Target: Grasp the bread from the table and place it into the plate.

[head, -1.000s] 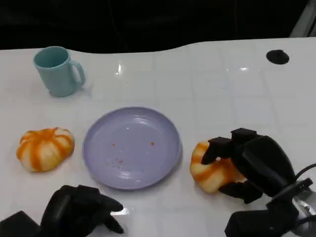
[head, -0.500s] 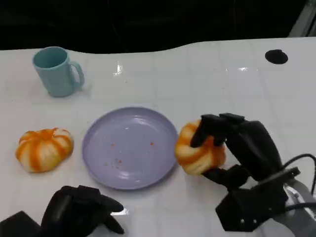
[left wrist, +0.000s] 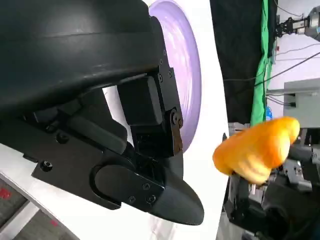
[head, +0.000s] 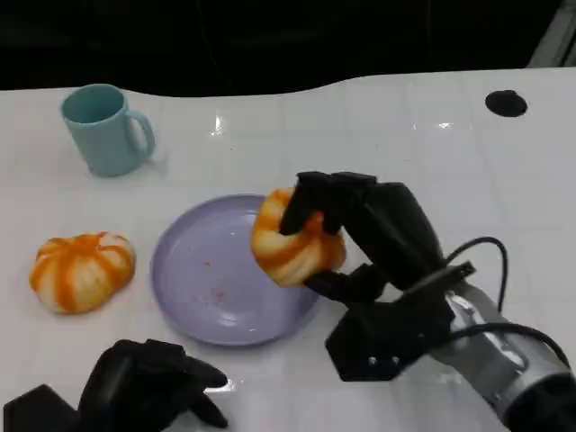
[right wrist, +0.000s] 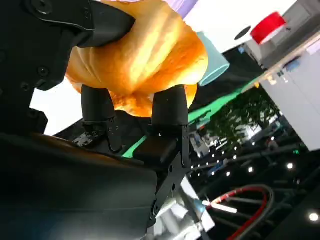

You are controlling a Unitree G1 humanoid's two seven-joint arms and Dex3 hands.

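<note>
The bread (head: 292, 241), an orange-and-cream striped bun, was held by the right hand (head: 355, 238), w/ black fingers (head: 310, 202) wrapped over its top and a thumb seen beneath; it was lifted clear of the white worktop (head: 405, 144) and hung above the right half of the lilac plate (head: 207, 270). In the right wrist view the bun (right wrist: 140, 55) was seen pinched between fingers on opposite sides, w/ the teal mug (right wrist: 215, 62) partly visible behind it. In the left wrist view the same bun (left wrist: 257, 150) was seen beyond the plate's rim (left wrist: 187, 70), apart from it. The left hand (head: 148, 382) was rested low at the near edge of the worktop, fingers curled in and nothing held. A second striped bun (head: 81, 270) was lying on the worktop just left of the plate, not touching it. The teal mug (head: 106, 129) was standing upright at the far left, handle to the right, well apart from the plate. A small black disc (head: 506, 103) was seen at the far right of the worktop. A few orange crumbs were scattered on the plate's surface.
</note>
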